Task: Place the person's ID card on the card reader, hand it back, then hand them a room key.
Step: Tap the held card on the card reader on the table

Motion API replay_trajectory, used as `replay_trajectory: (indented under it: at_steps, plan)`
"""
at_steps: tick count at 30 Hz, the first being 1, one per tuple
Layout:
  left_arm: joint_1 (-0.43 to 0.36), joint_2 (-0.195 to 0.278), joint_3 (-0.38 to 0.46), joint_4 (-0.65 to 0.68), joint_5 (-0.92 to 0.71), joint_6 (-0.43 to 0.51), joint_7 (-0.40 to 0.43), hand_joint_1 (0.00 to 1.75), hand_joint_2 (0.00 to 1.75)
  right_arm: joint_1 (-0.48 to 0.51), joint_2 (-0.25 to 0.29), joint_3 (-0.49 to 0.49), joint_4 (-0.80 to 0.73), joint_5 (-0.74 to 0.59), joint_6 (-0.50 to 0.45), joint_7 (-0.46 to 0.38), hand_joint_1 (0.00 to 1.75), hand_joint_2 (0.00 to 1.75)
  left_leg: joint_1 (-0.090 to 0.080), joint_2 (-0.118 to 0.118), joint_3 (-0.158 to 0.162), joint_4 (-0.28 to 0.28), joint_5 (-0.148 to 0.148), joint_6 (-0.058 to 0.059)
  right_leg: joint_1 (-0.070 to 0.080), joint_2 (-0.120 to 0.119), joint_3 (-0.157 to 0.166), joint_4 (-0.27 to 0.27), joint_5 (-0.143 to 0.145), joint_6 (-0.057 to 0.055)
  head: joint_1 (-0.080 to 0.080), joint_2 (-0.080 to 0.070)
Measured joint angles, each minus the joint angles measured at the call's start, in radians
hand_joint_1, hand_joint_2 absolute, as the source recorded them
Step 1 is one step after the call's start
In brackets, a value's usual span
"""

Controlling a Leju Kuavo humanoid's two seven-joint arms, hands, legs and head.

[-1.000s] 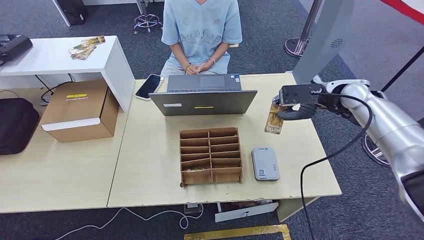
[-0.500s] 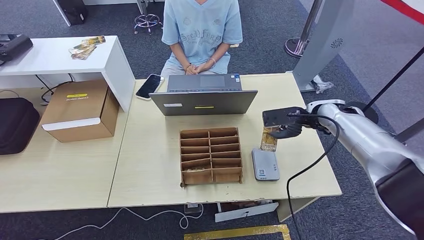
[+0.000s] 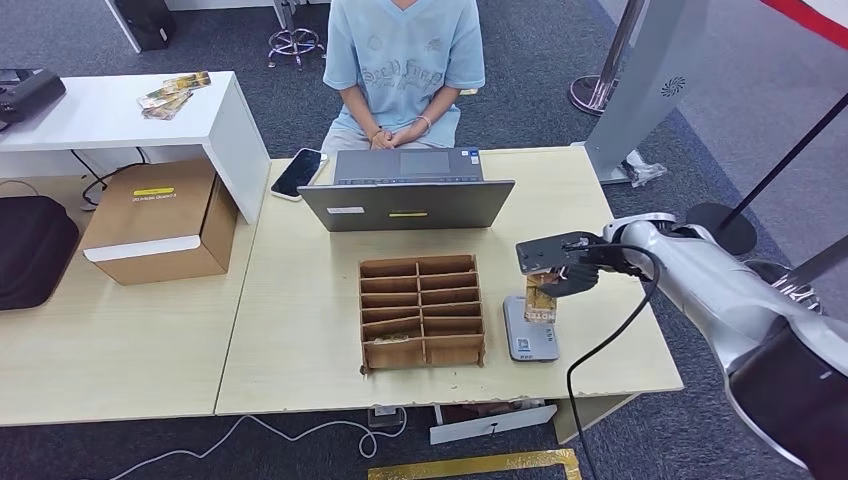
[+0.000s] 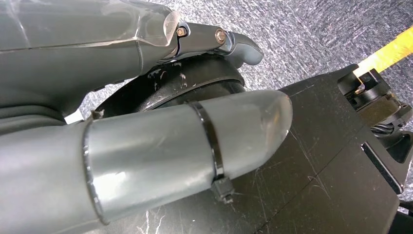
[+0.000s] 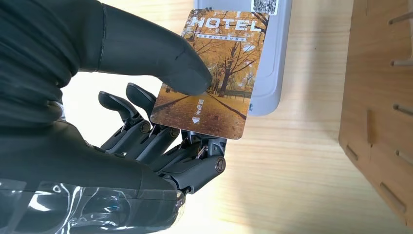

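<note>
While I look down from my head, my right hand point(image 3: 556, 277) pinches a glossy rectangular card point(image 3: 540, 298) over the flat grey card reader point(image 3: 530, 335) on the pale wooden worktop point(image 3: 300, 330). At my right wrist, thumb presses its autumn-printed face. My left hand is empty; whether it is open I cannot tell.

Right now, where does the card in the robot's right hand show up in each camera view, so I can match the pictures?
Head view: the card hangs from the right hand, over the far end of the grey card reader.
Right wrist view: the card sits centre frame, pinched under the thumb.
Left wrist view: not in it.
Shared landmark: the card reader behind the card.
</note>
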Motion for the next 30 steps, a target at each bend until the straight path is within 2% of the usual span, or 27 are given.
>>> replay_trajectory:
  at_steps: [13,24,30]
  plan:
    - [0.0,0.0,0.0,0.0,-0.004,0.0,-0.004,0.0,0.0,0.002,0.02,0.037,0.039,0.004,-0.002,-0.019,1.75,1.75,0.0,0.0,0.0,0.0,0.0,0.0,0.0,0.0,0.0,0.0,0.0,0.0,0.0,0.0]
    - [0.0,0.0,0.0,0.0,-0.005,0.0,-0.004,0.0,0.0,0.043,0.041,0.058,0.065,0.027,-0.127,0.015,1.75,1.75,0.0,0.0,0.0,0.0,0.0,0.0,0.0,0.0,0.0,0.0,0.0,0.0,0.0,0.0]
    - [0.0,0.0,0.0,0.0,-0.005,0.0,-0.004,0.0,0.0,0.058,0.054,0.066,0.076,0.032,-0.145,0.022,1.75,1.75,0.0,0.0,0.0,0.0,0.0,0.0,0.0,0.0,0.0,0.0,0.0,0.0,0.0,0.0]
